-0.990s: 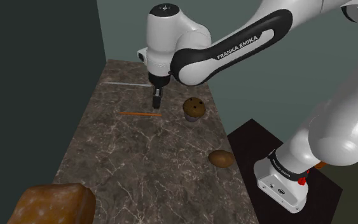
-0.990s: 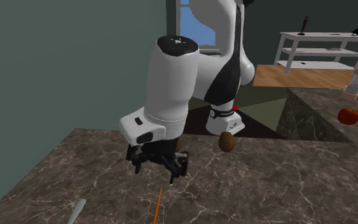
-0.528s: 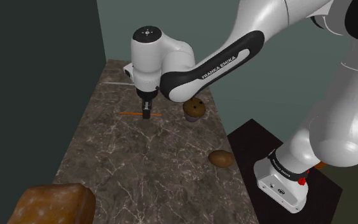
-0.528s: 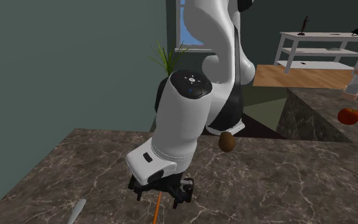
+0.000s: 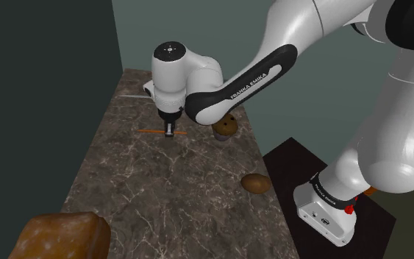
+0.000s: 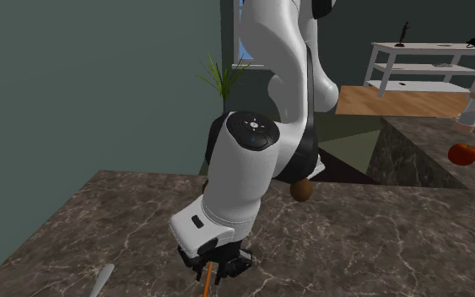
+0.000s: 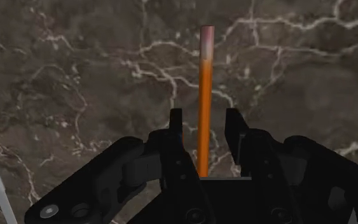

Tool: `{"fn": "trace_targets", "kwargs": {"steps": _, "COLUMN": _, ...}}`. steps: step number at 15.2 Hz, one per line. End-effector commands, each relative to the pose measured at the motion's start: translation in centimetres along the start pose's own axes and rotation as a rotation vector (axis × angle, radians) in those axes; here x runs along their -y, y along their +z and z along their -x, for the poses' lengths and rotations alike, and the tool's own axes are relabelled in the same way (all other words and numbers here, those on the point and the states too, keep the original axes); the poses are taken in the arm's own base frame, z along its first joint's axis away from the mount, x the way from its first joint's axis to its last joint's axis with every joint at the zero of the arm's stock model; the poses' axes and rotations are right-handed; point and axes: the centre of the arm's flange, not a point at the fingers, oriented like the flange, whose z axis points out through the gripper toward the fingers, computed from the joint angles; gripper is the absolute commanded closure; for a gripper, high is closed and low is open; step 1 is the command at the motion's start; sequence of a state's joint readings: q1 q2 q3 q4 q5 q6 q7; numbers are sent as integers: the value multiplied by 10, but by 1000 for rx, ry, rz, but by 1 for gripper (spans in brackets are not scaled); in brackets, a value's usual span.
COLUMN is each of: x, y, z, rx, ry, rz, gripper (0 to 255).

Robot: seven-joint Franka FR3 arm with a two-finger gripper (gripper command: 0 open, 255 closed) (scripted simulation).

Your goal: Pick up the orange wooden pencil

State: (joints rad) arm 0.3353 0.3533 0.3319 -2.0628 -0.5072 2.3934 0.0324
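A thin orange pencil [image 5: 151, 131] lies flat on the dark marbled counter [image 5: 161, 191]. My black gripper [image 5: 169, 133] points straight down at it, with its tips at the counter surface. In the wrist view the pencil [image 7: 204, 83] runs between the two fingers [image 7: 176, 124], and a narrow gap shows on each side, so they do not touch it. My gripper [image 7: 204, 114] is open around the pencil's shaft. From the second exterior view, the pencil [image 6: 207, 285] pokes out below the hand [image 6: 214, 268].
A brown muffin [image 5: 223, 126] stands close beside the arm. A brown oval lump [image 5: 255, 182] lies near the counter's edge and a large brown loaf-like block [image 5: 58, 234] sits at the near corner. A thin pale stick [image 5: 143, 96] lies beyond the pencil.
The hand moved to the shoulder view's left and came down over the pencil. Its fingers have drawn closer together around the shaft.
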Motion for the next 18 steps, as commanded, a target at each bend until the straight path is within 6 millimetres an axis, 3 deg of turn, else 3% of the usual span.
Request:
{"fn": "trace_targets", "kwargs": {"steps": 1, "x": 0, "y": 0, "z": 0, "rx": 0, "ry": 0, "rz": 0, "gripper": 255}}
{"fn": "trace_targets", "kwargs": {"steps": 8, "x": 0, "y": 0, "z": 0, "rx": 0, "ry": 0, "rz": 0, "gripper": 255}}
{"fn": "trace_targets", "kwargs": {"steps": 18, "x": -12, "y": -51, "z": 1, "rx": 0, "ry": 0, "rz": 0, "gripper": 255}}
